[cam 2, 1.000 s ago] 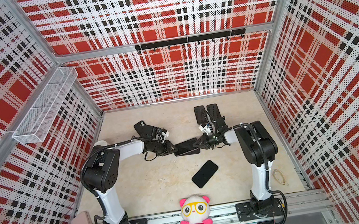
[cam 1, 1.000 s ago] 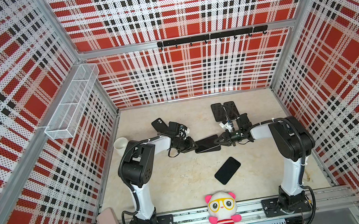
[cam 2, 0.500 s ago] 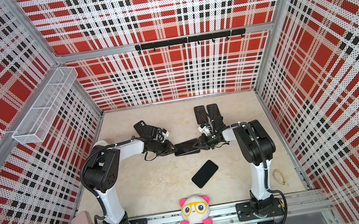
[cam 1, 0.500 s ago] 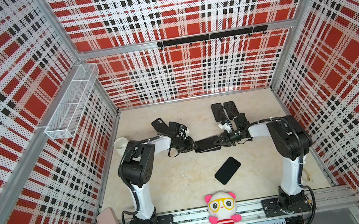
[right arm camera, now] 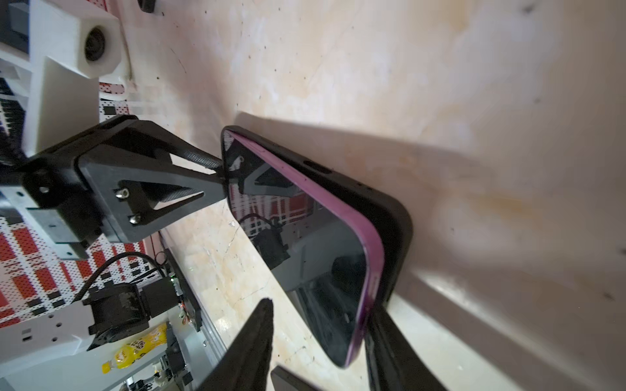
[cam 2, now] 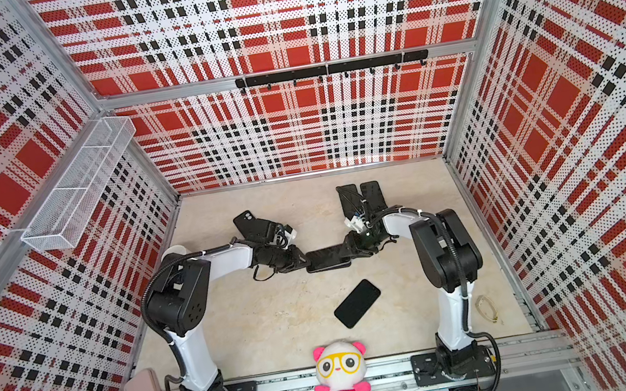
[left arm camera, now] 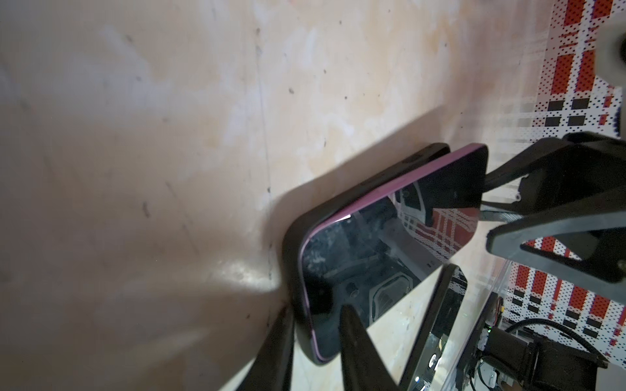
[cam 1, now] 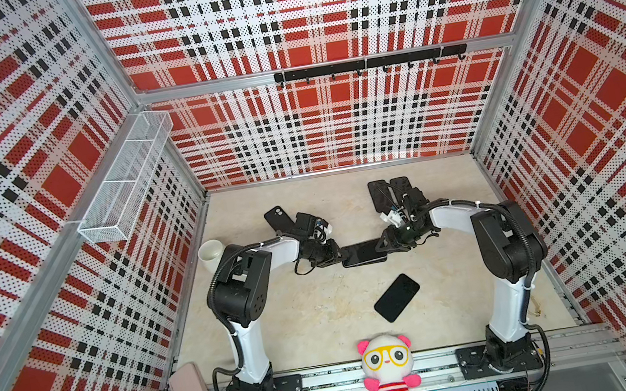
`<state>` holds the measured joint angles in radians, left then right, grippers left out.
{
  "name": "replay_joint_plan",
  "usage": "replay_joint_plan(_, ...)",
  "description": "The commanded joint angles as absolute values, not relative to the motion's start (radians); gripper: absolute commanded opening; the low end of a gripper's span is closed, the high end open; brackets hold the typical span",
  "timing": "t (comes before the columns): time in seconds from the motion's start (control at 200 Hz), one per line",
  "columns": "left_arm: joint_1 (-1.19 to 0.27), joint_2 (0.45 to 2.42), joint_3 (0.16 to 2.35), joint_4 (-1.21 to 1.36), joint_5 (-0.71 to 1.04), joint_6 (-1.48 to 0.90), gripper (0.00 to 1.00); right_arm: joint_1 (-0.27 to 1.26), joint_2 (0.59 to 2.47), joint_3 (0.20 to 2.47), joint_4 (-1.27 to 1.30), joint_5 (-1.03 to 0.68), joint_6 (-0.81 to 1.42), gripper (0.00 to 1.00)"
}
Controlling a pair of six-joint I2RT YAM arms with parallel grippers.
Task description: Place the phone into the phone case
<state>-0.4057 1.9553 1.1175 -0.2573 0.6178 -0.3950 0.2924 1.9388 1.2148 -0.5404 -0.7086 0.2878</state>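
Right wrist view gives the clearest read. The dark-screened phone with a purple rim [right arm camera: 305, 237] sits in the matte black phone case [right arm camera: 396, 223] on the beige tabletop [right arm camera: 474, 101]. Its rim stands proud of the case wall along one long side and at the end nearest the right gripper [right arm camera: 321, 303]. That gripper's jaws stand apart and straddle the end, with a clear gap between one finger and the screen, so it holds nothing. At the far end the left gripper [right arm camera: 222, 176] is still closing around phone and case together, and there the phone looks tucked in.

The step in hand, as I judge it, is seating the loose end. The left gripper should anchor its end firmly. The right one should come down flat on the raised corner and press straight toward the table. A sideways push could slide the phone out or skid the case.

The left wrist view shows the lifted corner from the opposite side. In both top views the phone [cam 1: 363, 254] and case read only as one dark slab at mid-table between the arms, and the seating gap cannot be seen. They do show a second black phone [cam 1: 397, 297] whole, lying apart and nearer the front.
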Motion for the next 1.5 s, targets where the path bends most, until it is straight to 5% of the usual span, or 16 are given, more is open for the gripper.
replay_joint_plan(0.0, -0.415, 1.970, 1.141, -0.279, 0.601, -0.374, 0.27, 0.301, 1.901, 1.252, -0.653, -0.637, 0.211, 0.46)
replay_joint_plan(0.276, -0.416, 1.974, 1.143, -0.284, 0.596, -0.374, 0.26, 0.301, 1.900, 1.271, -0.703, -0.569, 0.190, 0.45)
replay_joint_plan(0.802, -0.414, 1.974, 1.146, -0.285, 0.601, -0.374, 0.25, 0.320, 1.912, 1.213, -0.625, -0.613, 0.239, 0.18)
replay_joint_plan(1.493, -0.446, 1.977, 1.134, -0.267, 0.634, -0.391, 0.25, 0.382, 1.982, 1.198, -0.574, -0.604, 0.311, 0.10)
